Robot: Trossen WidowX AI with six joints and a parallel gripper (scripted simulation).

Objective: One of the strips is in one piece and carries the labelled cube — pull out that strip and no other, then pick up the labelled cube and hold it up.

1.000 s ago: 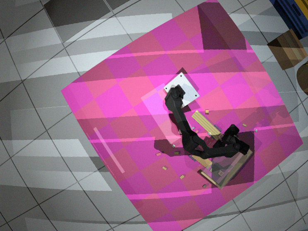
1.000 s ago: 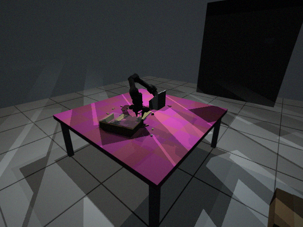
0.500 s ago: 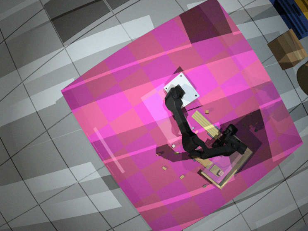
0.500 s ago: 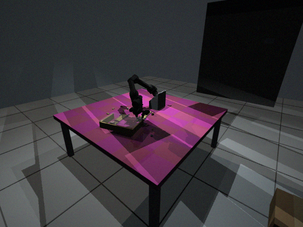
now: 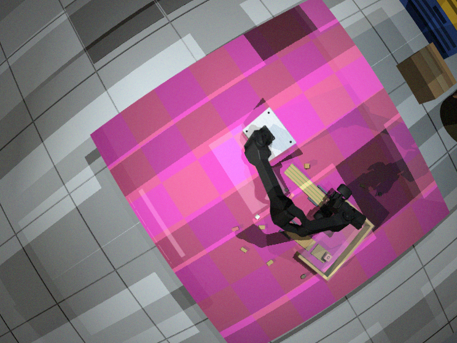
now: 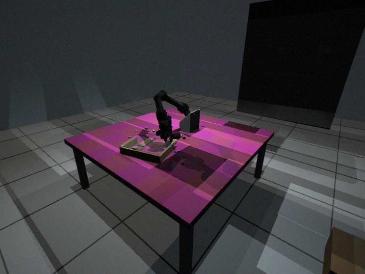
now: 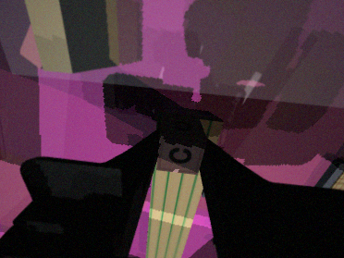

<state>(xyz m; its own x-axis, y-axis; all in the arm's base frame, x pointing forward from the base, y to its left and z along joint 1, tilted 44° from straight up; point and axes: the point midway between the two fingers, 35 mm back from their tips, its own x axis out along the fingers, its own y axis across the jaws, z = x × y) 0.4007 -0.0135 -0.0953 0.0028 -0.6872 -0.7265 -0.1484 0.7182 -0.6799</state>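
Near, base side of tray (image 5: pixel 345 257) (image 6: pixel 140 155) (image 7: pixel 46 33): green-lined strip (image 5: pixel 299 176) (image 7: pixel 171 237), looks stiff | Beyond, at its tray-side end: C-marked cube (image 7: pixel 180 155), my fingers (image 5: pixel 320 212) (image 6: pixel 167 138) pinching its sides | I judge it light, rigid, maybe slick; grip opposite faces squarely, lift straight

Your setting: robotics test room or lab, exact kind uncertain. You have one square pink-checked table with dark legs (image 5: pixel 213 102) (image 6: pixel 195 176), a square silvery metal mounting plate (image 5: pixel 282 131), a grey tiled floor (image 5: pixel 49 190) (image 6: pixel 127 240), a plain dark-grey wall (image 6: pixel 121 36), a brown box (image 5: pixel 423 75) (image 6: pixel 347 252).
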